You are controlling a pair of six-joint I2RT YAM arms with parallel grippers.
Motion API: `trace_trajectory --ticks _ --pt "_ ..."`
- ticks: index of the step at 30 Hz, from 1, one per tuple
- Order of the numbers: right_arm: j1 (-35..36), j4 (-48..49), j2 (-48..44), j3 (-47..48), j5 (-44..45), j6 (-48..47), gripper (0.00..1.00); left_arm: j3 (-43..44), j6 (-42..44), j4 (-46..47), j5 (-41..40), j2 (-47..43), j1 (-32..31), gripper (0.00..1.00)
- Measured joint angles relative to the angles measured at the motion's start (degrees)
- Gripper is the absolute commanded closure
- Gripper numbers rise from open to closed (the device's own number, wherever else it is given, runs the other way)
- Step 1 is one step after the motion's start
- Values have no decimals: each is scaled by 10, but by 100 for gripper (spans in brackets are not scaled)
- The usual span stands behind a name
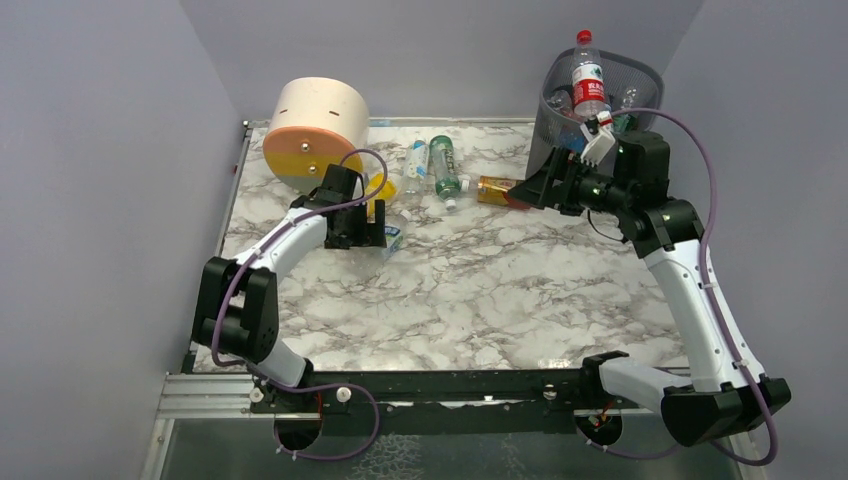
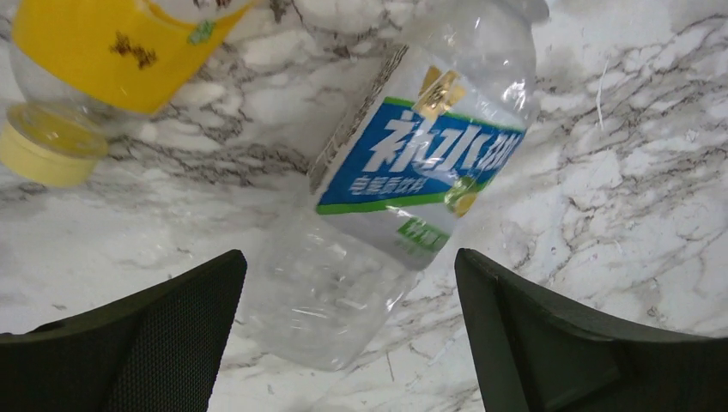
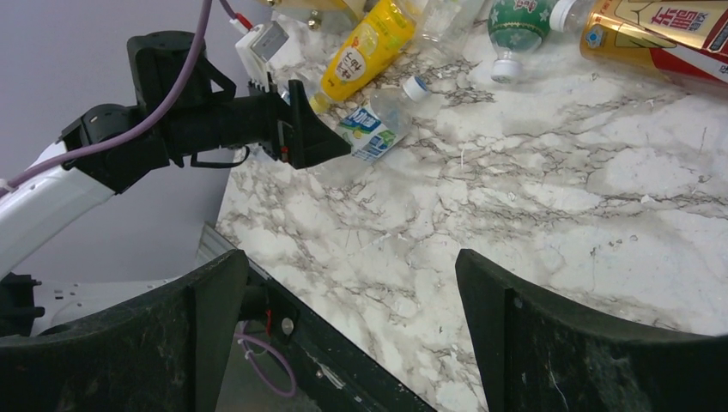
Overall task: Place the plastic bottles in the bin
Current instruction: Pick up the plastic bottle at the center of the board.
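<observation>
Plastic bottle (image 2: pixel 403 172) lies inside the spread, downward-pointing left end effector (image 2: pixel 346 266); right end effector (image 3: pixel 348 266) likewise spread.

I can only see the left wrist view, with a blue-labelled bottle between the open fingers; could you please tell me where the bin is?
Observer: The bin stands in the far right corner of the workspace.
Operator: Is anything in it already?
Observer: Yes, a red-labelled bottle stands upright in it, its neck above the rim.
Operator: And is the other arm busy?
Observer: No, the right gripper is open and empty, close to an orange bottle.
</observation>
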Motion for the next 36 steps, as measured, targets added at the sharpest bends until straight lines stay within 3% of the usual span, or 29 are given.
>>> trace_trajectory --ticks 13,25,34,36 --pt "12 28 -2 -52 -10 8 6 -95 -46 3 44 -113 -10 1" --pt "19 41 -18 -83 -10 11 6 -99 -73 21 40 -95 -49 1" --pt "23 46 -18 -92 -10 11 6 -99 -82 30 -5 -50 -100 1" --pt "24 46 -18 -92 -10 11 6 -99 -84 30 -22 -43 -107 12"
